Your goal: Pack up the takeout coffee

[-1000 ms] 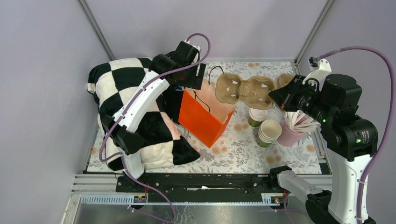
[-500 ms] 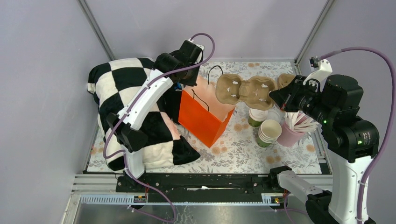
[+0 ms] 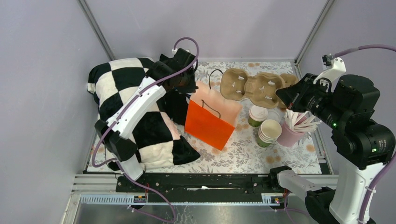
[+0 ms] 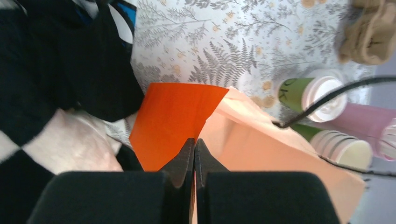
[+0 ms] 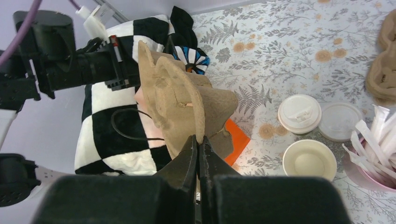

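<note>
The takeout coffee (image 3: 257,115), a green cup with a white lid, stands on the floral mat right of the orange paper bag (image 3: 210,120). It also shows in the wrist views as the lidded cup (image 4: 313,92) (image 5: 299,113). My left gripper (image 3: 187,87) (image 4: 194,140) is shut on the bag's upper edge (image 4: 175,121). Above the back of the mat, my right gripper (image 3: 283,95) (image 5: 198,137) is shut on the rim of a brown pulp cup carrier (image 3: 254,87) (image 5: 180,100). Neither gripper touches the coffee.
A stack of lidless green cups (image 3: 268,133) and a pink cup of white sticks (image 3: 294,127) stand beside the coffee. A loose lid (image 5: 337,121) lies behind them. A second pulp carrier (image 5: 383,70) lies at the back right. A black-and-white checkered cushion (image 3: 126,107) fills the left side.
My left gripper closed on the bag's edge, and the bag shifted and leaned right. The right gripper kept the carrier in about the same place.
</note>
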`<state>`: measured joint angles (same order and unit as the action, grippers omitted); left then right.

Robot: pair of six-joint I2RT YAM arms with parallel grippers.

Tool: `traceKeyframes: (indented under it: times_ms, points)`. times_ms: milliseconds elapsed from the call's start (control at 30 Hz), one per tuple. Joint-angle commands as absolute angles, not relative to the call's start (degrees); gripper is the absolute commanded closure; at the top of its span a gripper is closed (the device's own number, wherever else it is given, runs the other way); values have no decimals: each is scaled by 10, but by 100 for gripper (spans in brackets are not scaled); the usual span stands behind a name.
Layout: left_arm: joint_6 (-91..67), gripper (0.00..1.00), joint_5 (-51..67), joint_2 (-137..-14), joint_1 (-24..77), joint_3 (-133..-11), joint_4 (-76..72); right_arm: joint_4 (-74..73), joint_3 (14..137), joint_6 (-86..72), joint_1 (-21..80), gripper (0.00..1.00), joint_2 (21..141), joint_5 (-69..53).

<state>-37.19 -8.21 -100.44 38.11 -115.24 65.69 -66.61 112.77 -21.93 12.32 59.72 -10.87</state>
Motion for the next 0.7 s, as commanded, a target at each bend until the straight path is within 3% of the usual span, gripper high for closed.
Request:
traceKeyframes:
  times_ms: [0, 467, 667]
  points:
    - [-518, 100, -56, -931, 382, -1095, 577, -699, 1155, -221, 122, 100, 605, -75]
    - [-671, 100, -3, -753, 384, -776, 370, -769, 1181, -257, 122, 100, 652, -117]
    - [-635, 75, 35, -743, 387, -774, 366, -826, 1191, -276, 122, 100, 689, -146]
